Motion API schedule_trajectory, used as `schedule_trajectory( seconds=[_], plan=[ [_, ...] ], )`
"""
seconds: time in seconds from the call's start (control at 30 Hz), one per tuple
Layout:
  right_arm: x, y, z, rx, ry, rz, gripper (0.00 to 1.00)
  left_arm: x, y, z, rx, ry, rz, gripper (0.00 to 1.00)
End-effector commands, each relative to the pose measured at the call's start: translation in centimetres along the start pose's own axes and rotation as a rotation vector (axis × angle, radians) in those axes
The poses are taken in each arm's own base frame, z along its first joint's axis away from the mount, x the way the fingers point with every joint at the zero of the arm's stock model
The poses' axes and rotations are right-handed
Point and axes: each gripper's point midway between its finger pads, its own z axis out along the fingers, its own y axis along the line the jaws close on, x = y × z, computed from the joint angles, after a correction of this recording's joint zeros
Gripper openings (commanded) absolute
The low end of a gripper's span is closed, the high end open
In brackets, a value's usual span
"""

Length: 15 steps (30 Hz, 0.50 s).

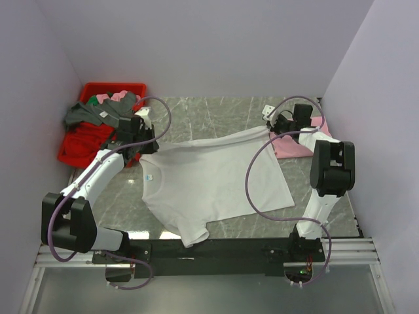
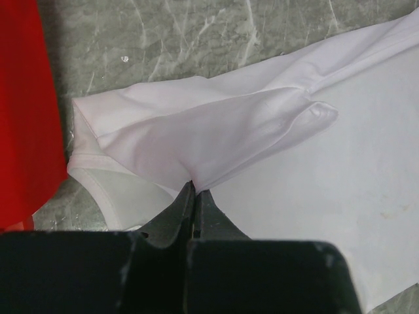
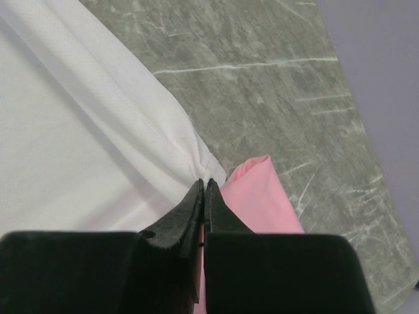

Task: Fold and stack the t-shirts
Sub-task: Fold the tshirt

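The white t-shirt [image 1: 209, 180] lies spread on the marble table, neck label at the left. My left gripper [image 1: 134, 149] is shut on a fold of it near the left sleeve; in the left wrist view the cloth [image 2: 216, 131] bunches at my closed tips [image 2: 194, 190]. My right gripper [image 1: 273, 131] is shut on the shirt's far right corner; the right wrist view shows the cloth [image 3: 98, 131] pinched at the tips [image 3: 204, 183]. The pale pink t-shirt [image 1: 291, 145] lies folded under my right gripper and shows in the right wrist view [image 3: 258, 196].
A red bin [image 1: 82, 134] with dark and red clothes stands at the far left, right beside my left gripper; its wall shows in the left wrist view [image 2: 23, 111]. White walls close in the table on three sides.
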Motion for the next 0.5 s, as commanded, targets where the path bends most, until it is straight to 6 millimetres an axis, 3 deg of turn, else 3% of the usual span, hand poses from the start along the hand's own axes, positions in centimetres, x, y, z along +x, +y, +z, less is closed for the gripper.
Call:
schedule_trajectory(
  seconds=[0.0, 0.47],
  plan=[
    [-2.15, -1.54, -1.33, 0.042, -0.052, -0.046, 0.00, -1.78, -0.50, -0.49, 0.007, -0.045, 0.007, 0.00],
    [-1.66, -0.96, -1.32, 0.029, -0.037, -0.031, 0.00, -0.92, -0.32, -0.73, 0.003, -0.034, 0.003, 0.01]
  ],
)
